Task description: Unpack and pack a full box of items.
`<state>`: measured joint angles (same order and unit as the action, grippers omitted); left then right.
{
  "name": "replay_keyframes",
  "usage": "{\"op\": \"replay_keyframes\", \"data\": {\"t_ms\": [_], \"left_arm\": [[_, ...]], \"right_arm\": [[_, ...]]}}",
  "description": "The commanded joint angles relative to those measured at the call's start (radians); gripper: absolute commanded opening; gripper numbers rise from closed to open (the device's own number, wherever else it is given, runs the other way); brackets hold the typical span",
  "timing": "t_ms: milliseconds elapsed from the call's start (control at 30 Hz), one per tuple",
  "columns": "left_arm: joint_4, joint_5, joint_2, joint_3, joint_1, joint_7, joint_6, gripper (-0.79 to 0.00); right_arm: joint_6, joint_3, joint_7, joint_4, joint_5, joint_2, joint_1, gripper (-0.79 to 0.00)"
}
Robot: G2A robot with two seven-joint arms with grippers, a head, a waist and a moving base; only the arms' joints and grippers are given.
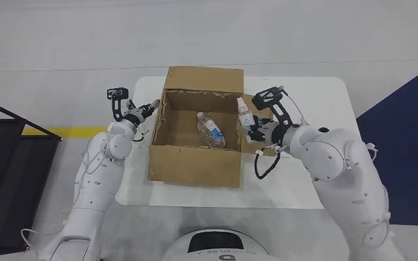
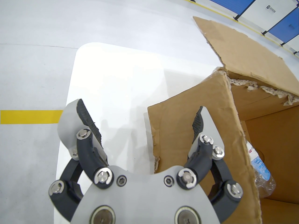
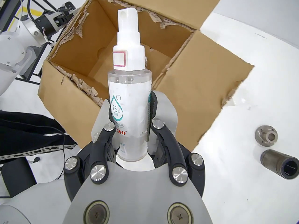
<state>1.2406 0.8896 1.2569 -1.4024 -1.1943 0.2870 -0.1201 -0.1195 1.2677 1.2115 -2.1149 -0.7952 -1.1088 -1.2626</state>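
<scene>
1. The right pincer is clamped on a spray bottle, pads on the lower half of its clear body, nozzle pointing away from the wrist.
2. Straight ahead of this pincer gapes the box. The bottle stands at its torn rim, with the open hollow beyond.
3. A flap juts out just beside the same pincer, its ragged edge over the table.
4. Past that flap, well apart from the pincer, a flange and a sleeve lie on bare tabletop (close to each other, not touching).
5. The left pincer is spread wide and holds nothing. It sits at the box's opposite wall, one finger over the other flap, the other finger over bare table.
6. A water bottle lies on the box floor between the two pincers, just past the wall from the left one.
</scene>
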Motion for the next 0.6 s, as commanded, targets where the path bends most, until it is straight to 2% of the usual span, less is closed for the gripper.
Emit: {"op": "replay_keyframes", "data": {"t_ms": [0,267,433,567], "left_arm": [[0.0,0.0,0.0,0.0,0.0,0.0,0.0,0.0],[0.0,0.0,0.0,0.0,0.0,0.0,0.0,0.0],[0.0,0.0,0.0,0.0,0.0,0.0,0.0,0.0],[0.0,0.0,0.0,0.0,0.0,0.0,0.0,0.0]], "right_arm": [[-0.015,-0.06,0.024,0.05,0.025,-0.009,0.064,-0.785],[-0.065,-0.29,0.02,0.225,-0.011,-0.052,0.25,-0.785],[-0.141,-0.387,-0.041,0.298,-0.075,-0.079,0.309,-0.785],[-0.156,-0.46,-0.05,0.37,-0.138,-0.098,0.348,-0.782]]}}
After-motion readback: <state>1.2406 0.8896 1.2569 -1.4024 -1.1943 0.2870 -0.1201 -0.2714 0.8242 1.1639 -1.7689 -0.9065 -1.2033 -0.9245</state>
